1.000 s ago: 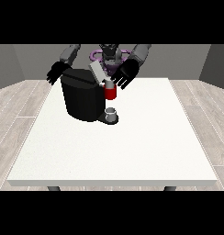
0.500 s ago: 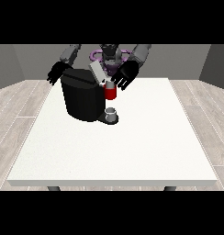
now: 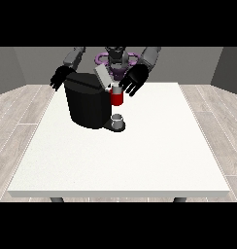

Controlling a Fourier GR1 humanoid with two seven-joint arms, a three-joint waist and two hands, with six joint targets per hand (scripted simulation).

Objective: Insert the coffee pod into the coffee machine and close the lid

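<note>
While its lid stands raised, both hands' fingers spread beside the coffee machine.

A black coffee machine stands on the white table, with its grey lid tilted up and open just beside the spread, straight fingers of the hand at the view's right. Directly below and beside those fingertips sits the machine's red section, and further below it a small grey cup rests on the machine's base. The hand at the view's left hangs behind the machine's far corner, its fingers pointing down and relaxed, close to the machine's top edge.
</note>
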